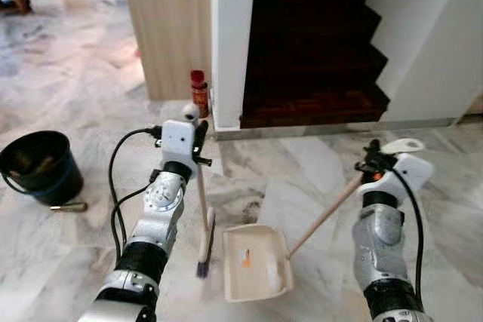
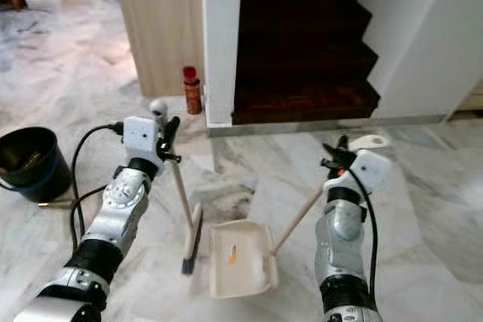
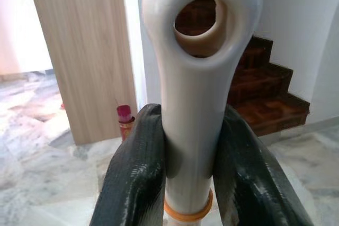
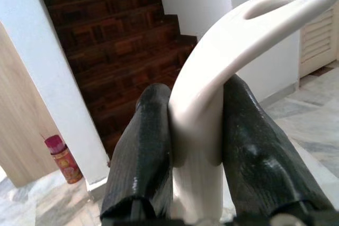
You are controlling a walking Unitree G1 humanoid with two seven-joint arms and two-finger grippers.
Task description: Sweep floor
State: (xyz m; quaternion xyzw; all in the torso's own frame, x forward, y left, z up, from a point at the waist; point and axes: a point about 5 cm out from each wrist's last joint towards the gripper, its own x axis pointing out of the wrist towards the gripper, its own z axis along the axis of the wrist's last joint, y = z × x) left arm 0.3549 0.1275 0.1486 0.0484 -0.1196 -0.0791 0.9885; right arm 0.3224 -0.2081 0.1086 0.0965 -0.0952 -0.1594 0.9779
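The broom stands upright on the marble floor, bristles just left of the dustpan, which holds orange and white scraps. The left end effector is clamped on the broom handle, the right end effector on the dustpan handle. Sweeping into the pan looks nearly finished; next the broom and dustpan move together. A black bucket sits far left, dark stairs beyond.
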